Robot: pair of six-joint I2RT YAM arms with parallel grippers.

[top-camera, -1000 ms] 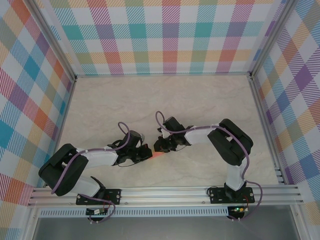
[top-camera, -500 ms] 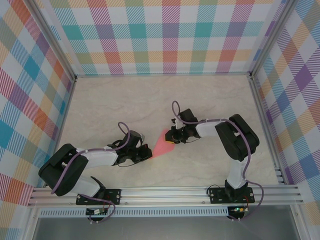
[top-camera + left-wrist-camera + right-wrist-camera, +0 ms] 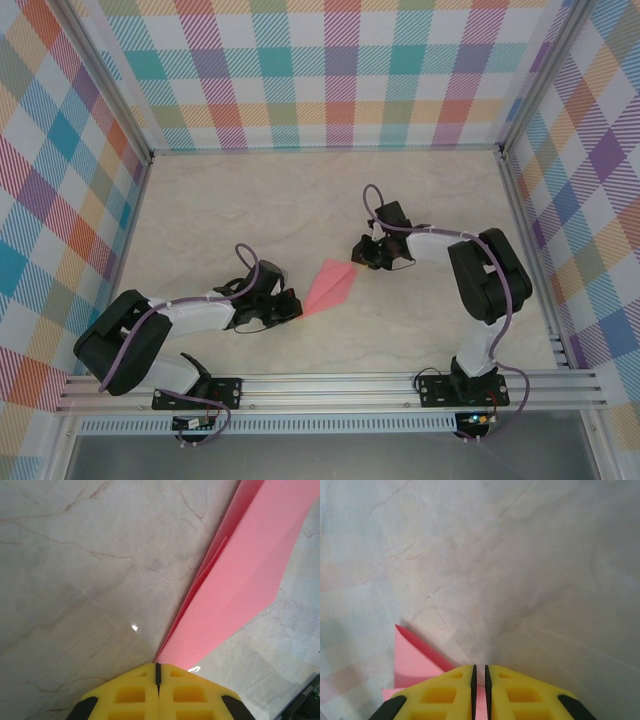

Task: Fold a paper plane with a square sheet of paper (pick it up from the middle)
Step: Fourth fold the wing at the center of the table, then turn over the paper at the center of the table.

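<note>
Top external view: the marbled table (image 3: 250,200) carries both arms, the left arm (image 3: 190,318) reaching in low from the near left and the right arm (image 3: 480,280) bent in from the near right. The salmon-pink paper plane (image 3: 330,288) lies between the two hands, near the middle of the table. Its long axis runs on a diagonal, from the near-left end at the left hand (image 3: 297,308) up to the far-right end just beside the right hand (image 3: 358,260). It looks like a slim kite, narrow at the left hand's end, broadest around its middle, and coming to a corner by the right hand. From the left wrist, the left hand's yellow fingers (image 3: 130,695) are pressed tight together with only a thin seam between them. The plane's narrow end runs into that seam, so this hand is clamped on the paper. From there the sheet fans out up and to the right, with a crease line along it. From the right wrist, the right hand's fingers (image 3: 440,695) stand a sliver apart. A pointed pink corner shows at their lower left and passes under them. They do not pinch the paper.
</note>
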